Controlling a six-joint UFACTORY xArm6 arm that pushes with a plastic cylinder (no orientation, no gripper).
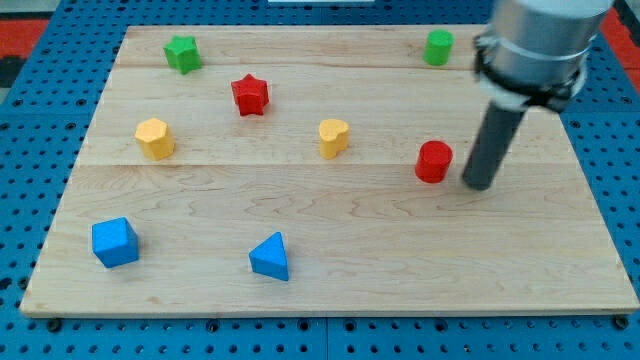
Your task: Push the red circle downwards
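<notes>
My tip beside the red circle

My tip (pixel 479 186) rests on the desk (pixel 330 210) just right of the red circle (pixel 434 161), which is right of the yellow heart (pixel 333 137); no jaws on this rod.

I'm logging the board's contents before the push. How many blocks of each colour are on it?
Green: 2, a star-like block and a cylinder
Red: 2, a star and the red circle
Yellow: 2, a hexagon and a heart
Blue: 2, a cube and a triangle
Total: 8
</notes>
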